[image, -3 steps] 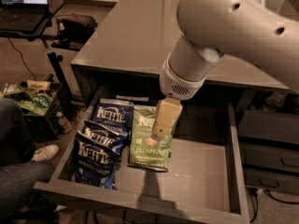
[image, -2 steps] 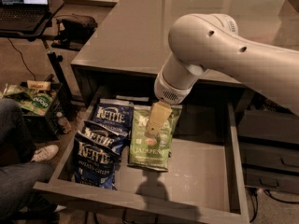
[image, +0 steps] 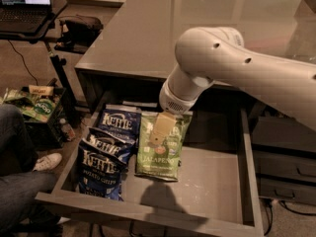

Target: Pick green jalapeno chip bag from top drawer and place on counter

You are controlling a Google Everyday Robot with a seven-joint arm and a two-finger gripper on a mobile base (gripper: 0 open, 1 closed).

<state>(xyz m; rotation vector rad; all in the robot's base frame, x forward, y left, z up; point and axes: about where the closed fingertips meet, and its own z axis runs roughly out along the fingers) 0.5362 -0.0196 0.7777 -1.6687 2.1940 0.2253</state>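
- Lower than a second ago, the robot's pale rounded arm [image: 237,68] now stretches across the open drawer. Its beige tool [image: 158,138] has slid slightly to the left.
- A crinkly green chip bag [image: 170,154] lies flat in the wide, shallow grey-brown wooden top drawer [image: 148,212], towards the back. "JALAPENO" is readable near its lower edge.
- Three dark blue bags [image: 101,167] overlap just to its left. They show white "KETTLE", and the nearest one also reads "POTATO CHIPS".
- The tool sits over the green bag's upper half. It is fully open; I cannot tell whether it touches the bag.
- Behind the drawer, the glossy grey-brown surface [image: 148,28] spreads wide.
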